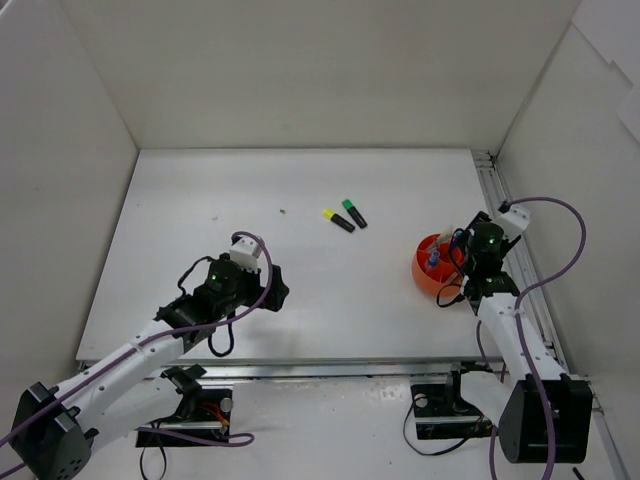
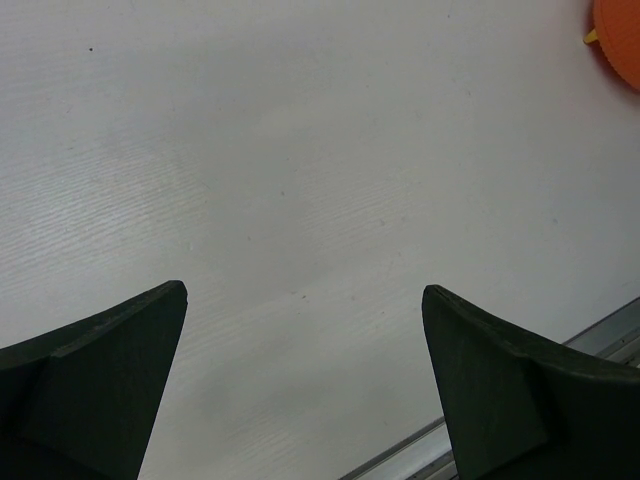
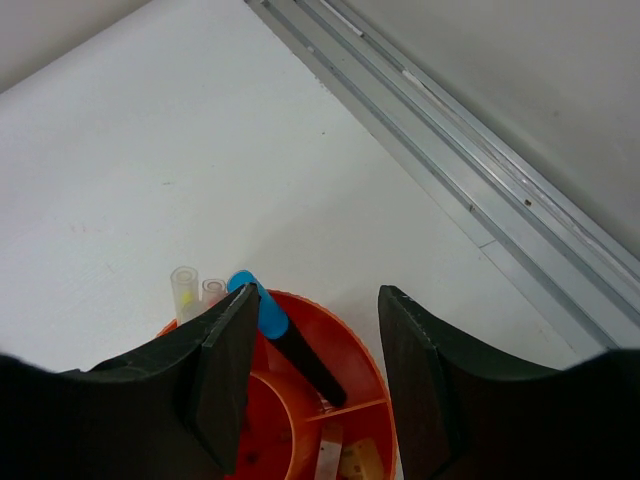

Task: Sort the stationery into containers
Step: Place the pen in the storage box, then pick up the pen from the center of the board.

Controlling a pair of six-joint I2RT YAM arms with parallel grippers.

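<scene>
Step in hand reads as the drop-off. Right tool (image 3: pixel 318 295) hangs over the orange pot (image 3: pixel 355 335), jaws spread, nothing pinched. The blue-capped highlighter (image 3: pixel 290 345) leans in a far compartment with its cap up beside one finger, and I judge it free, not gripped. Also there: a pale strip (image 3: pixel 330 450) in a nearer compartment, plus two clear tube tops (image 3: pixel 185 285) at the far rim (half hidden by the finger, can't tell which compartment). No pens that I can make out. Left tool (image 2: pixel 305 295) hovers well above bare table (image 2: pixel 300 150), jaws wide apart, empty. Not yet sorted: yellow-capped highlighter (image 1: pixel 338 220) and green-capped highlighter (image 1: pixel 354 213), lying flat, just beside each other and roughly parallel, well apart from both tools and somewhat nearer the pot. Next move, my call: lift the right tool straight up so it clears the blue cap, then send either arm to the pair. They lie so close that spread jaws coming down on one could nudge the other, so take an outer side first, jaws across the barrel. Nothing stands between the tools and the pair. The rail (image 3: pixel 480 150) and side wall run just past the pot, so the right arm has little room on that side, and its purple cable (image 1: pixel 560 240) loops alongside, a possible snag.
</scene>
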